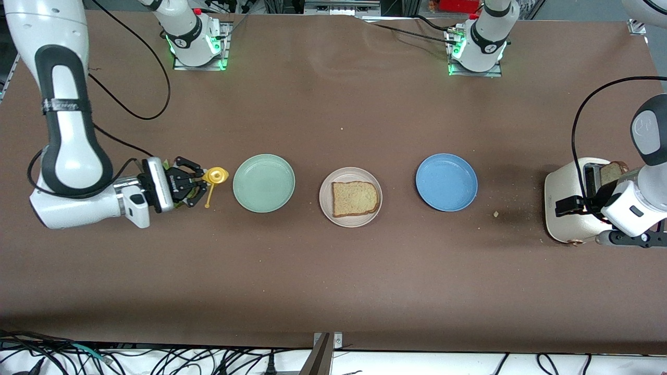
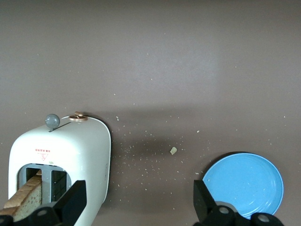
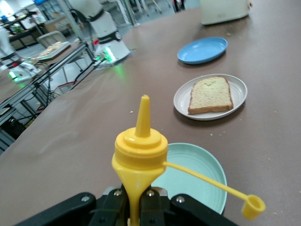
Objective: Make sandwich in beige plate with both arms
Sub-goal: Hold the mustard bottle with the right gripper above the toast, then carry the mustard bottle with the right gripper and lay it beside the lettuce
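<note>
I am gripping the yellow squeeze bottle [image 3: 140, 153] in my closed right tool [image 1: 194, 183], left tool [image 2: 136, 197] gaping over the toaster [image 2: 70, 155]; best aiming its nozzle squarely above the bread slice [image 1: 355, 198].

Bare tabletop [image 1: 333, 281] across whole 6 o'clock strip in front view; same toward 12, btwn plates and arm bases. Three plates in a row mid-tabletop: mint plate [image 1: 263, 183], beige plate [image 1: 350, 197] w/ bread slice [image 1: 355, 198], blue plate [image 1: 446, 182], w/ passable gaps btwn each. Right end effector [image 1: 200, 182], clamped on yellow bottle [image 1: 214, 176], blocks 9 o'clock side of mint plate. Toaster [image 1: 570, 200] at 3 o'clock end, left end effector [image 2: 136, 202] spread wide over it; crumbs btwn toaster and blue plate.
</note>
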`<move>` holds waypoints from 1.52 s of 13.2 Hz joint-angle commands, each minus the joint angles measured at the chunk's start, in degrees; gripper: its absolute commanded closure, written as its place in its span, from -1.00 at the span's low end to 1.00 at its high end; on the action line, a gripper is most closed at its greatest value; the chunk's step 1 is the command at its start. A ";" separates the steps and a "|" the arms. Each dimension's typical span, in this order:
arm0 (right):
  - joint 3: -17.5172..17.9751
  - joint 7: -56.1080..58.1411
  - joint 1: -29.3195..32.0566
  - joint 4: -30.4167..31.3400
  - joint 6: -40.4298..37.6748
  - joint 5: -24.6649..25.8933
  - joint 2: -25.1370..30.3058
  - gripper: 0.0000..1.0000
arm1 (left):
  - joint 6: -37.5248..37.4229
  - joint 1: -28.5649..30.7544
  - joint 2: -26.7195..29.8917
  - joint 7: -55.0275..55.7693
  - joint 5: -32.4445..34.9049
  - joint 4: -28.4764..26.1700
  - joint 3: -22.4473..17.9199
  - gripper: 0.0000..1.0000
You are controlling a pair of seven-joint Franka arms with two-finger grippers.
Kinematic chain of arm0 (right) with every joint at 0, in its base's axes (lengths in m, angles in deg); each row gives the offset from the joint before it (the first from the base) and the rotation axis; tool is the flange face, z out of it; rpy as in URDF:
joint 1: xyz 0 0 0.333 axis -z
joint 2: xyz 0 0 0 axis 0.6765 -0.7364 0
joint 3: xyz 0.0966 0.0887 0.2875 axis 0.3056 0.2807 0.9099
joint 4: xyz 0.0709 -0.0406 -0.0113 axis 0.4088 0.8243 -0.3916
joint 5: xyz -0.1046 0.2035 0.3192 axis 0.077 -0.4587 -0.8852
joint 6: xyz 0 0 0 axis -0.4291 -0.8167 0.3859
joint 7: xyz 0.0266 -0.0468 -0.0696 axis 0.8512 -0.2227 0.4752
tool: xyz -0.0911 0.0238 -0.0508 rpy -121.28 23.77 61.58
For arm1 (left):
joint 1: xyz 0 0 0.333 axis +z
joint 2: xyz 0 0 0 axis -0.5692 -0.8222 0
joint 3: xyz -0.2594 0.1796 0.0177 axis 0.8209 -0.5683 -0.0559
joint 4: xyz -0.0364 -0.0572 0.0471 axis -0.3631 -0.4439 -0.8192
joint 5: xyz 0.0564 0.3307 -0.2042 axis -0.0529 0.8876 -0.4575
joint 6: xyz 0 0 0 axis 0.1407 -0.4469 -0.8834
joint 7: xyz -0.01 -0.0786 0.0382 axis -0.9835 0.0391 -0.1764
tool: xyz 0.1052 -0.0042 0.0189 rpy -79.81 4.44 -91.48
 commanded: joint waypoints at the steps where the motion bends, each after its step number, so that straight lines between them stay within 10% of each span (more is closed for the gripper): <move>1: 1.13 12.09 3.77 1.98 -4.54 -5.05 -2.35 1.00 | -0.49 0.01 0.47 0.46 1.64 -0.23 0.06 -1.00; 14: 1.04 35.61 9.41 2.51 -9.30 -5.77 -14.32 1.00 | -0.49 0.27 0.47 0.46 1.64 -0.05 0.06 -1.00; 16: 1.04 34.56 9.41 2.51 -9.30 -5.68 -14.40 0.30 | -0.49 0.01 0.47 0.72 1.64 -0.05 0.06 -1.00; 17: 0.96 34.55 9.32 2.51 -8.95 -5.51 -14.32 -0.59 | -0.49 0.01 0.47 0.72 1.64 0.04 0.06 -1.00; 18: 0.87 34.20 9.49 2.08 -8.77 -4.99 -14.32 -1.00 | -0.49 0.01 0.47 0.72 1.64 0.12 0.06 -1.00; 20: -0.88 32.10 9.23 1.28 -9.30 -3.93 -13.53 -1.00 | -0.49 0.01 0.47 0.81 1.64 0.13 0.06 -1.00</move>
